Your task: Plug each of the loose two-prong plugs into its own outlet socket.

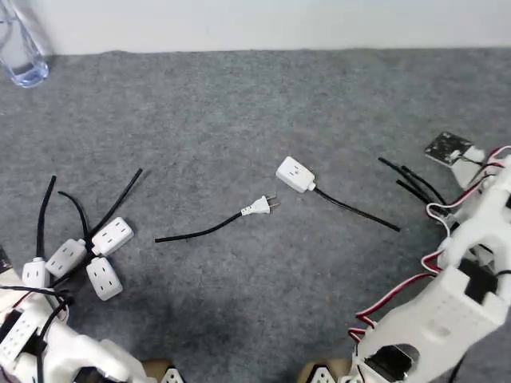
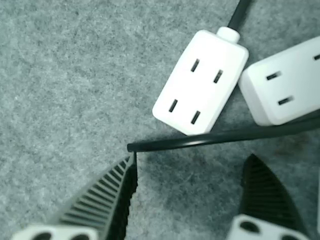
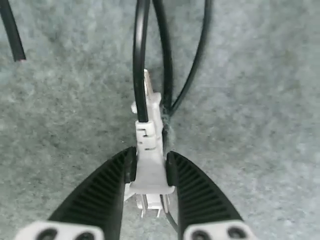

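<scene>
A grey felt mat (image 1: 239,104) covered the table, its nap fuzzy and slightly mottled. A clear container (image 1: 20,52) stood at the mat's far left corner, with its base on the felt and its upper part cut off from sight. A white wall (image 1: 279,24) ran along the mat's far edge, meeting it in a straight line.

Grey felt table (image 1: 207,104) carries a plug (image 1: 257,208), a lone socket (image 1: 295,175), clustered sockets (image 1: 112,235).
</scene>
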